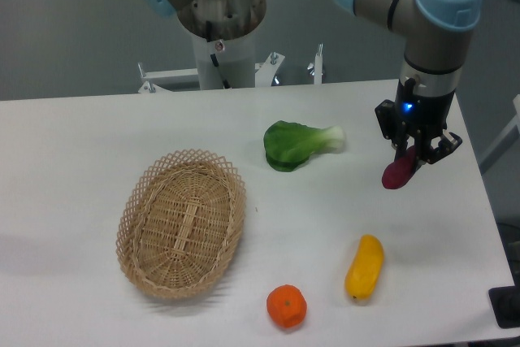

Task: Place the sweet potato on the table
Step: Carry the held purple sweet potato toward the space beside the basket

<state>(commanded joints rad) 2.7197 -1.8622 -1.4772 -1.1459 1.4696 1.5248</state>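
Woven wicker makes the oval basket (pixel 181 223) at the left side of the white counter (pixel 73 144), and nothing lies in it. Going to the right, a round orange fruit (pixel 286 306) sits near the front edge, and a green leafy vegetable (pixel 297 145) lies further back, near the middle. Next comes a yellow long vegetable (pixel 364 266), lying on the counter well apart from the green one.

At the far right, the claw (pixel 414 154) points downward and pinches the sweet potato (pixel 400 172) at its upper end. The dark purple tuber hangs tilted under the fingers, and its lower tip seems to be well above the counter, although I cannot tell this surely from the single view.

The risk I see is the position: the sweet potato is near the right edge of the counter. If the claw lets go from this height, the tuber, with its rounded, tapered shape, could roll or bounce toward that edge. Also the grip is only on one end, so it may slip early.
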